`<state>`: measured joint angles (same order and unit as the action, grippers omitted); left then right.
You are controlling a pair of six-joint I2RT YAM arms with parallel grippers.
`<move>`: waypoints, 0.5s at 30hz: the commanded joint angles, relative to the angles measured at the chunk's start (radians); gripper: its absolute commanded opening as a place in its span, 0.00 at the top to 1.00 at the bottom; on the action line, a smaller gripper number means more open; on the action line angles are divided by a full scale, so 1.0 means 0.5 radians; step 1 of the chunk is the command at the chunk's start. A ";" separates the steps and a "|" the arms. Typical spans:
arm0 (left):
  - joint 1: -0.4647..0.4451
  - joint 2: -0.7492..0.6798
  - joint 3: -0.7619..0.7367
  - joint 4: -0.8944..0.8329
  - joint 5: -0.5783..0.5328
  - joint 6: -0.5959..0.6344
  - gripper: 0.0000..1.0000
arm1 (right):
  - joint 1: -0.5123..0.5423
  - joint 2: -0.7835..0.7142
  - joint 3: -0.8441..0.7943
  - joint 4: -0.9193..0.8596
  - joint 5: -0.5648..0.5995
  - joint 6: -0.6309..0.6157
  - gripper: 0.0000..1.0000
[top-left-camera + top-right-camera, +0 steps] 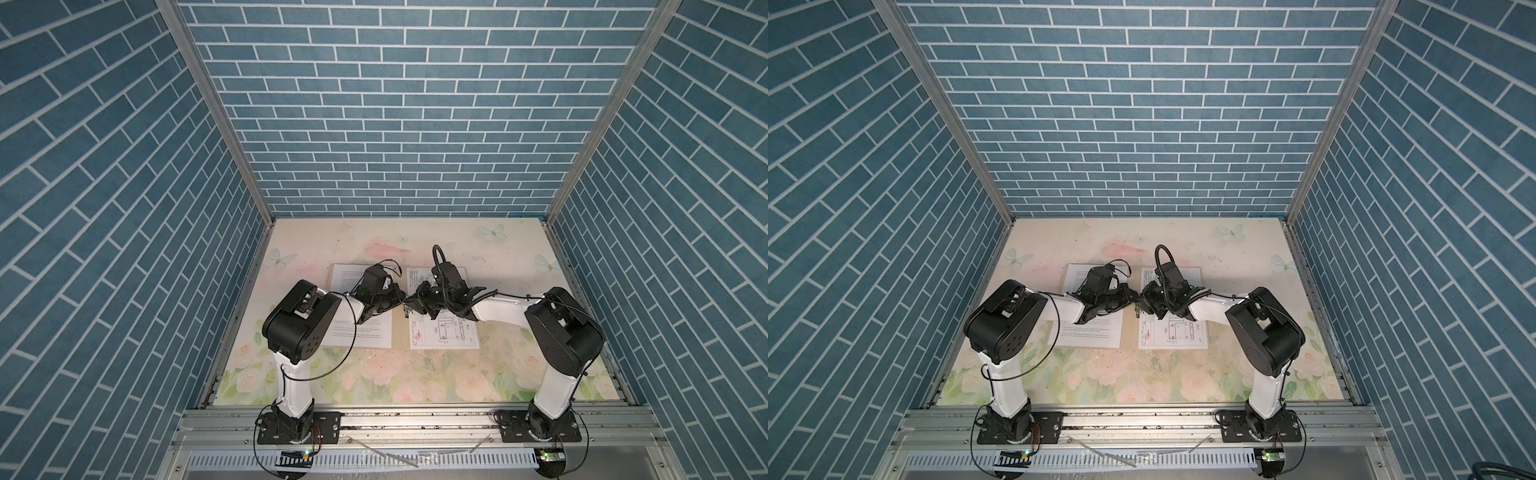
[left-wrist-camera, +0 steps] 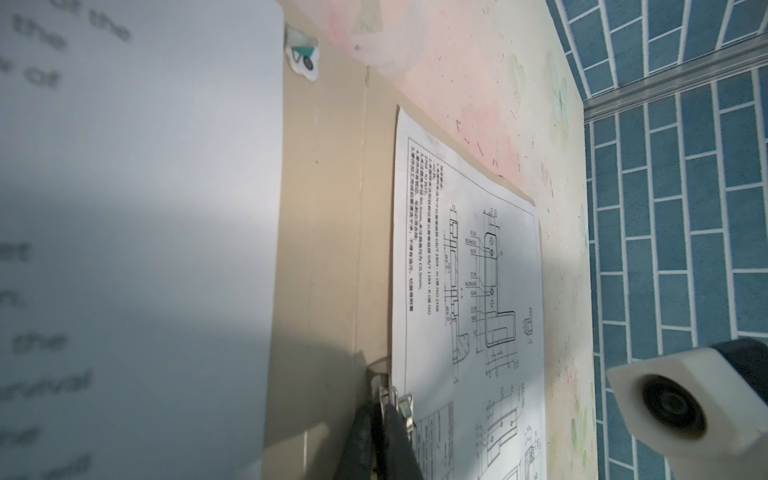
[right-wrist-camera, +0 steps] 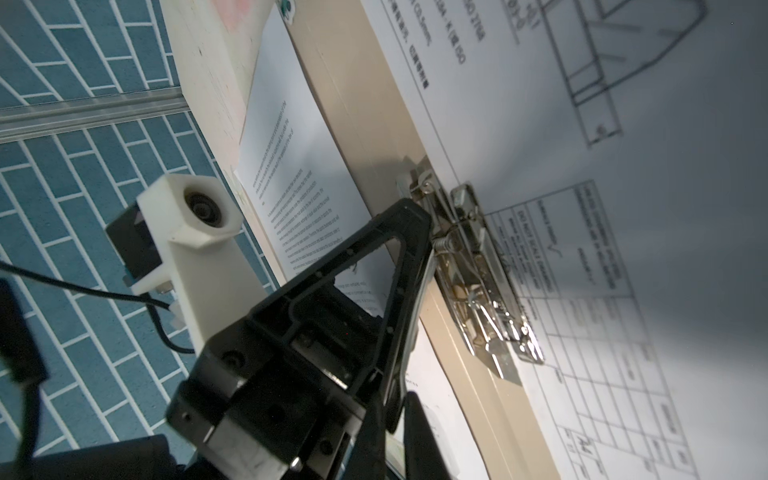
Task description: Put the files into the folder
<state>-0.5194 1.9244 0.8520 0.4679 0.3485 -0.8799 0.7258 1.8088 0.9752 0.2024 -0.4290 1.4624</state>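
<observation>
Both grippers meet at frame centre over the open folder (image 1: pixel 400 332): left gripper (image 2: pixel 384 419) shut on the clip (image 3: pixel 469 266), right gripper (image 1: pixel 411 305) narrow beside it, sheets (image 1: pixel 442 328) flat either side.

Twin overhead views; wrist cameras close above folder (image 2: pixel 328 249).

I count two paper sheets, one of text (image 1: pixel 376 332) and one drawing (image 1: pixel 444 332); one tan folder (image 2: pixel 328 232) under them; one metal clip (image 3: pixel 478 282); one small sticker (image 2: pixel 302 52); my two arms.
</observation>
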 commanded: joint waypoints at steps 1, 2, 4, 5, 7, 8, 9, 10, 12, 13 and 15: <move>-0.007 0.038 -0.072 -0.186 -0.043 0.008 0.89 | 0.020 0.039 0.023 0.030 0.031 0.079 0.87; -0.007 0.039 -0.072 -0.185 -0.044 0.008 0.89 | 0.023 0.045 0.023 0.034 0.030 0.084 0.87; -0.007 0.038 -0.075 -0.186 -0.044 0.006 0.89 | 0.027 0.054 0.023 0.056 0.030 0.099 0.87; -0.009 0.040 -0.075 -0.184 -0.045 0.005 0.89 | 0.031 0.055 0.023 0.063 0.033 0.106 0.86; -0.007 0.038 -0.081 -0.183 -0.049 0.002 0.89 | 0.034 0.058 0.018 0.082 0.036 0.115 0.86; -0.007 0.038 -0.081 -0.178 -0.050 0.000 0.89 | 0.041 0.055 0.014 0.083 0.036 0.118 0.86; -0.008 0.038 -0.083 -0.178 -0.047 -0.003 0.89 | 0.040 0.052 0.009 0.083 0.039 0.119 0.86; -0.007 0.038 -0.084 -0.175 -0.047 -0.002 0.89 | 0.039 0.049 0.001 0.084 0.045 0.122 0.86; -0.009 0.038 -0.087 -0.170 -0.047 -0.007 0.89 | 0.041 0.040 -0.011 0.091 0.051 0.123 0.87; -0.007 0.037 -0.090 -0.166 -0.047 -0.006 0.89 | 0.042 0.040 -0.018 0.094 0.054 0.125 0.87; -0.009 0.035 -0.090 -0.166 -0.048 -0.005 0.89 | 0.043 0.036 -0.027 0.095 0.059 0.128 0.87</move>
<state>-0.5194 1.9244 0.8406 0.4835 0.3485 -0.8845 0.7387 1.8214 0.9737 0.2253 -0.4179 1.4883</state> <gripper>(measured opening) 0.111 0.128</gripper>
